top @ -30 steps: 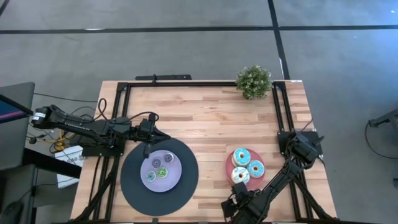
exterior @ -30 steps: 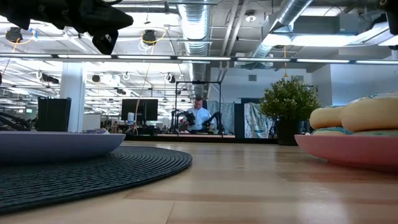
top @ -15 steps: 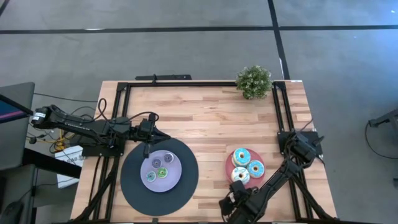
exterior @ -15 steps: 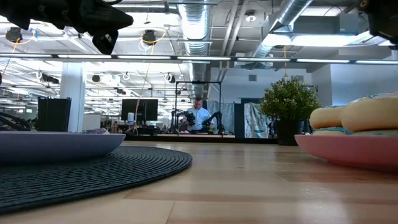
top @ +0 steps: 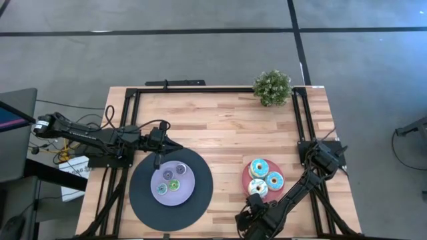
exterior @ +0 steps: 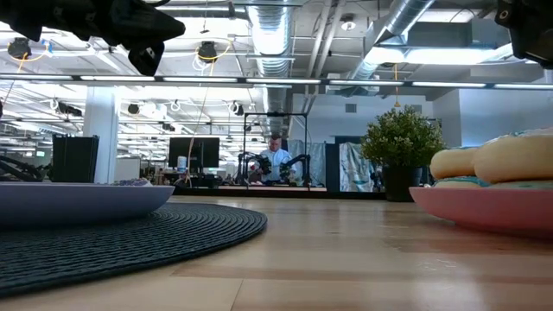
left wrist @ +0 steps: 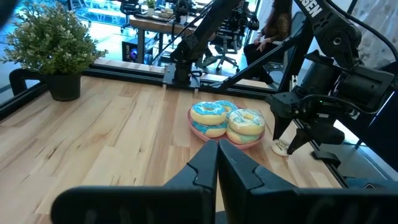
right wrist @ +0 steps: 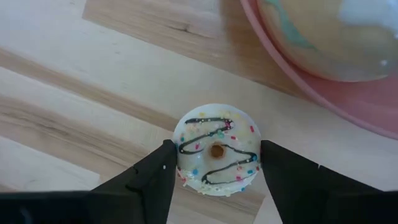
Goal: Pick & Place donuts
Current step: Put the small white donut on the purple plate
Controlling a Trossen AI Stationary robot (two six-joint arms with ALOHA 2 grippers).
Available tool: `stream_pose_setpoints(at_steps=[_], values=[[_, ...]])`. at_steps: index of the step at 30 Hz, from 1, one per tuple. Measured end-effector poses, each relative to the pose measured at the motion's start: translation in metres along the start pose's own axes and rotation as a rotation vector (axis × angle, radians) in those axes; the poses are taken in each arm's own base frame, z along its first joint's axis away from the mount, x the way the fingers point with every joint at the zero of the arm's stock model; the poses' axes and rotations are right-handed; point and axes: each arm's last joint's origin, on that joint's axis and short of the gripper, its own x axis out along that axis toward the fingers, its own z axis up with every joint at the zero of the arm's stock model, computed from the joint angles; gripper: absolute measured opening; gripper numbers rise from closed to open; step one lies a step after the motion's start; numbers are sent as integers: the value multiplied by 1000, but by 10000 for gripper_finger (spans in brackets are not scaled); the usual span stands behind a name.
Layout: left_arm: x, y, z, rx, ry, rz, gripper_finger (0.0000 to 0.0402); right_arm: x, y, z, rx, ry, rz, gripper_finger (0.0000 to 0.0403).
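Right pincer (right wrist: 215, 163) is low, straddling white donut (right wrist: 216, 149)

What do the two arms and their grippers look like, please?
Both arms are dark, jointed and slim. The left arm carries a black cable looping beside it. The right arm is boxy, with white lettering near its top. The right gripper's fingers are flat, black and wedge-shaped.

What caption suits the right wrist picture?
Right gripper straddles a small white donut on the table beside the pink plate.
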Motion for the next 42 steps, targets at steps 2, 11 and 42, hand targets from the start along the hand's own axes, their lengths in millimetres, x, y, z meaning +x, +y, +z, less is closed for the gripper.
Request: stream_pose_setpoints(at_steps=[2,11,42], values=[[0,0,0,-1,0,0,4,0,0,0,0,0,0,210],[0,0,0,-2,0,0,4,0,0,0,-2,0,0,165],[0,-2,0,-6,9,-63,4,-51,101,168,-834,-448,607,162]])
